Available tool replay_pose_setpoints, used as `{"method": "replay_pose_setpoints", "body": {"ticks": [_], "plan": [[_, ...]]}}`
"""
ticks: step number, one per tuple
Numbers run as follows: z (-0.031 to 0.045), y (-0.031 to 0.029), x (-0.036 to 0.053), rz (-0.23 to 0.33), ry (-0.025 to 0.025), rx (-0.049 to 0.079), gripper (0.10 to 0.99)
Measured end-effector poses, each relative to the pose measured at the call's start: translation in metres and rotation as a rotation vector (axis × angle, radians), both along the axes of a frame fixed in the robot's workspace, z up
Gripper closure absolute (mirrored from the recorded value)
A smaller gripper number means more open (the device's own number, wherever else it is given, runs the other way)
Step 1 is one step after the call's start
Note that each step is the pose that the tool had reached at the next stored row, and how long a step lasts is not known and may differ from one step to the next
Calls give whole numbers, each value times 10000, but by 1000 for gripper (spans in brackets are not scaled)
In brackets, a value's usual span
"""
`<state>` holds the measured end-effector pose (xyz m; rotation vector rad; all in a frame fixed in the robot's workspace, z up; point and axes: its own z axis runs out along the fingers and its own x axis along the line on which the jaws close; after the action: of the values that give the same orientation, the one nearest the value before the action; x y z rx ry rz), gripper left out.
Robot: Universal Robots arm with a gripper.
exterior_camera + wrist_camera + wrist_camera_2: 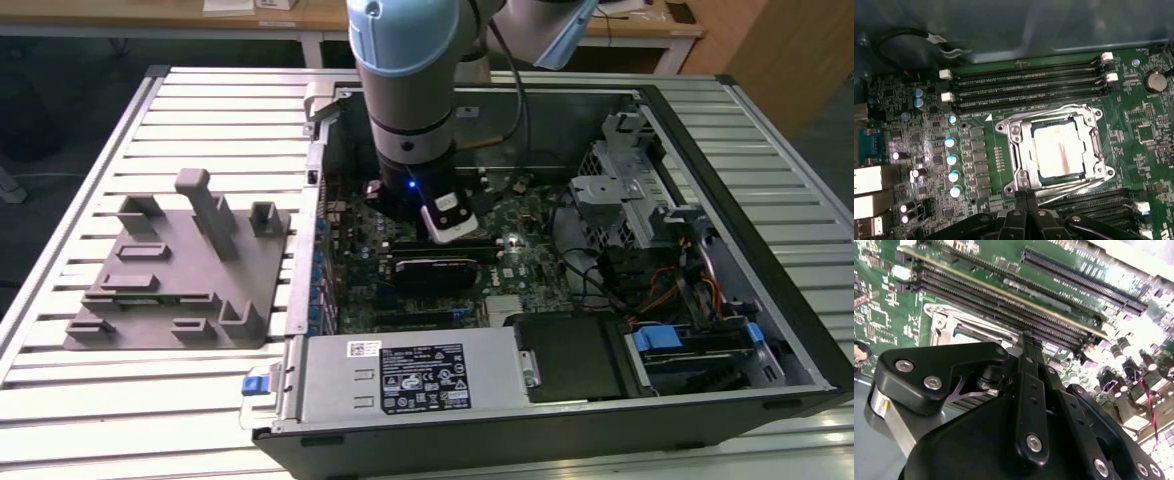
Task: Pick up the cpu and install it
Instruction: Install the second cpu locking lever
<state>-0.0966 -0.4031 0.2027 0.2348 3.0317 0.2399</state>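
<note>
The cpu (1058, 150) lies seated flat inside the metal socket frame (1019, 155) on the green motherboard (1134, 125), so placement appears done. My gripper (1026, 200) hovers just above the socket's edge, fingers pressed together, holding nothing

grey plastic fixture (180, 265) on slatted table (80, 400) | open computer case (747, 200) beside it | silver box (407, 375)

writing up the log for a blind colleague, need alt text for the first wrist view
The cpu, pale silver-grey, sits in its metal socket frame on the green motherboard. The black gripper hangs close beside the socket; long black memory slots run along the socket's far side.
</note>
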Motion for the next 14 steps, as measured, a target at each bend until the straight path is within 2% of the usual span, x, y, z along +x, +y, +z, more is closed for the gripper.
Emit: {"method": "replay_pose_setpoints", "body": {"ticks": [9, 14], "plan": [[-18, -94, -2, 18, 1, 178, 980], [-31, -101, -28, 24, 1, 349, 980]]}}
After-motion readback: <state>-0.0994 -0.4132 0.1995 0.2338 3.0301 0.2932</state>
